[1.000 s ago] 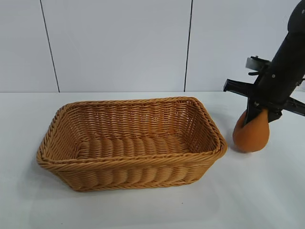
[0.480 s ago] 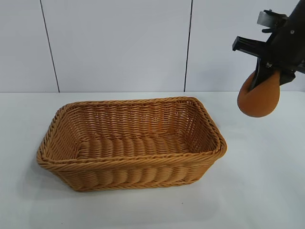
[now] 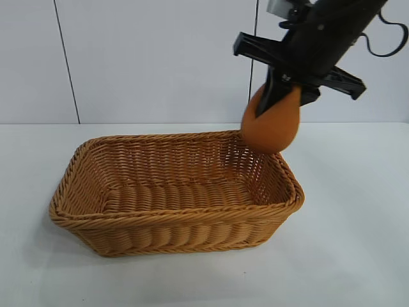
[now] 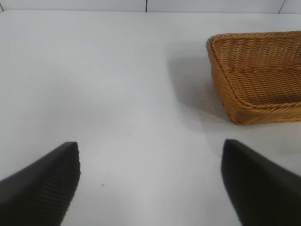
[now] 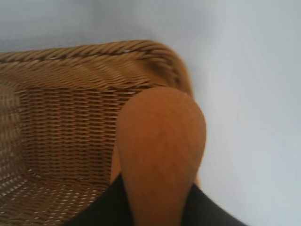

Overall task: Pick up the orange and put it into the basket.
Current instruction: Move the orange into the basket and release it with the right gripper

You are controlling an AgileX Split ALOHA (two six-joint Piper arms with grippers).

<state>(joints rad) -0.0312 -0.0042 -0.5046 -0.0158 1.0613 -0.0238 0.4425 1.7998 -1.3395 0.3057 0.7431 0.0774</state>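
Above the basket (image 3: 172, 192) corner, my right gripper (image 3: 279, 96) grasps the orange (image 3: 271, 126) (left gripper (image 4: 150, 181) spread over worktop (image 4: 117, 94)).

Basket (image 3: 172, 220): tan-golden brown wicker, tight woven ribs, braided rim. Orange (image 3: 271, 125): dull burnt orange, matte. Right gripper (image 3: 279, 96) black; table (image 3: 345, 256) plain white, wall (image 3: 153, 57) white with thin dark seams.

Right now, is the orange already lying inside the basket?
No, the orange hangs in the air in the right claw, above the far right corner of the wicker basket.
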